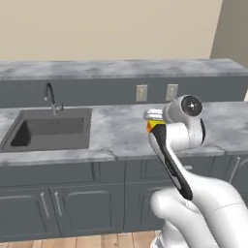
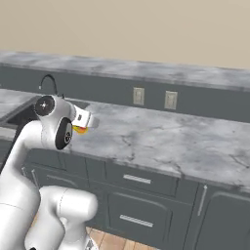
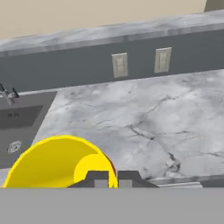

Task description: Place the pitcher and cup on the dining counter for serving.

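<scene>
1. The cup (image 3: 59,162) is bright yellow and sits at the bottom left of the hand view, its open mouth facing the camera and a sliver of red at its right edge.
2. The gripper (image 3: 113,179) has its two dark tips close together at the cup's right rim; the rim seems to run between them, so it looks closed on the cup, though the tips are mostly cut off by the picture's edge.
3. In the left base view a bit of yellow (image 1: 154,125) shows just left of the arm's wrist, over the worktop (image 1: 121,133).
4. In the right base view a patch of yellow-orange (image 2: 79,129) peeks out beside the wrist, above the worktop's (image 2: 161,141) near edge.
5. The sink (image 1: 48,130) with its tap (image 1: 50,97) lies in the worktop, to the left of the cup.
6. Behind the worktop rises the dining counter (image 1: 121,69), with a marble top and a dark front panel carrying two pale wall sockets (image 1: 141,92).
7. Below the worktop are dark grey drawers (image 2: 136,179) and cabinet doors.
</scene>
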You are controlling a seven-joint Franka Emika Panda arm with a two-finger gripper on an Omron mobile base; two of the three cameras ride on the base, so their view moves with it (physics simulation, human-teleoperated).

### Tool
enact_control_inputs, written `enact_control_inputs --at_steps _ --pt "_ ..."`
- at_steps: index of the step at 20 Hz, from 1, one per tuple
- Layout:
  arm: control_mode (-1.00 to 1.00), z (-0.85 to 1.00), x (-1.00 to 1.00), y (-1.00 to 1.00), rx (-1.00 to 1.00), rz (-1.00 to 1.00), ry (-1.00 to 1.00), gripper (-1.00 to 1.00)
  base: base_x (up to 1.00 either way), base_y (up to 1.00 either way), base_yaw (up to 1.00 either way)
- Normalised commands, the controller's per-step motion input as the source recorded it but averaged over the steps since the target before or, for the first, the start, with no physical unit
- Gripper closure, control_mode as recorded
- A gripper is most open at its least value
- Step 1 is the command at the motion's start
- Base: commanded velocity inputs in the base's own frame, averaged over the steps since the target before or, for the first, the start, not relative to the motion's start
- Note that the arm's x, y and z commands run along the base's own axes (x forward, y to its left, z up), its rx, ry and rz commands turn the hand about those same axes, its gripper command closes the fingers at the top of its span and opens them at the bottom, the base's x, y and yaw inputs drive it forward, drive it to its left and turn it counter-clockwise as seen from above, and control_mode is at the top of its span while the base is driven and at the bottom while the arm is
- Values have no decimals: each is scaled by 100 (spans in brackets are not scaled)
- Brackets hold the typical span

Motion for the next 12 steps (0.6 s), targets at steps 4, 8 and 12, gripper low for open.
enact_control_inputs --at_steps 4,8,12 --pt "100 0 0 0 0 0 0 100 -59 100 14" --pt "100 0 0 0 0 0 0 100 -5 100 14" --pt "100 0 0 0 0 0 0 100 23 100 13"
